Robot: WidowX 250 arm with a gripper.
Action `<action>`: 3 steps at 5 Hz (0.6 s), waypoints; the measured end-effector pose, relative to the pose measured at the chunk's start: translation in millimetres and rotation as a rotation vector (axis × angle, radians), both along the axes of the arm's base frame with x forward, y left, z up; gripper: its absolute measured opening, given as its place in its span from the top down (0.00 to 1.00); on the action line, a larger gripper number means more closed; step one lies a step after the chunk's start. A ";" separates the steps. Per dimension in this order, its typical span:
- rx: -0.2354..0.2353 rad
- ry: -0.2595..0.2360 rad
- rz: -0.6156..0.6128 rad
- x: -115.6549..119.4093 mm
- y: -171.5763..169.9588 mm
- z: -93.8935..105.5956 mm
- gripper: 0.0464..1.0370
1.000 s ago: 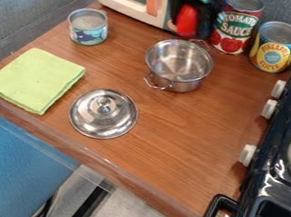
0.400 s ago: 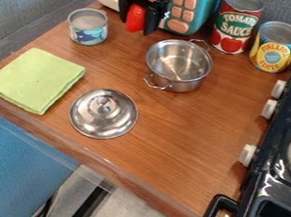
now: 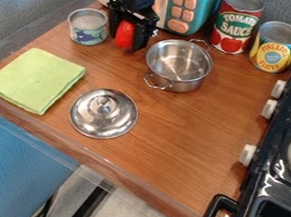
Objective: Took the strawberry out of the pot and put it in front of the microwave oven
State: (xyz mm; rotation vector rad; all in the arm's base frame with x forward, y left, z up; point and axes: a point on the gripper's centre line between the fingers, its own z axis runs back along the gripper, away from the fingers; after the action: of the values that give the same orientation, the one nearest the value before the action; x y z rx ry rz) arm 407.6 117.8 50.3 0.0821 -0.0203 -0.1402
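Note:
My gripper (image 3: 125, 38) hangs in front of the microwave oven (image 3: 183, 7), between the small fish-patterned can and the pot. It is shut on the red strawberry (image 3: 125, 34), which sits upright between its two fingers, low over the wooden counter; whether it touches the counter I cannot tell. The steel pot (image 3: 179, 65) stands just to the right, uncovered, with only bare metal showing inside.
The small can (image 3: 88, 26) is close on the gripper's left. A lid (image 3: 104, 113) and green cloth (image 3: 35, 80) lie nearer the front. Two tall cans (image 3: 236, 22) (image 3: 275, 47) stand at the back right, beside the stove (image 3: 274, 163).
The gripper, with the strawberry in it, has moved left from beside the tomato can and then lower and toward the front. The pot, lid and cans have stayed put.

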 end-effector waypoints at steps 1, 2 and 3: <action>0.006 -0.002 0.013 -0.7 4.1 0.1 0.02; 0.010 -0.004 0.018 -3.1 5.9 3.0 0.03; -0.012 -0.060 0.014 -2.9 0.2 30.6 0.03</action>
State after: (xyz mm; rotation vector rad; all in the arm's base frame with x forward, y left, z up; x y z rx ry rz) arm 404.7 118.0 80.9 0.0744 -0.0804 -0.1238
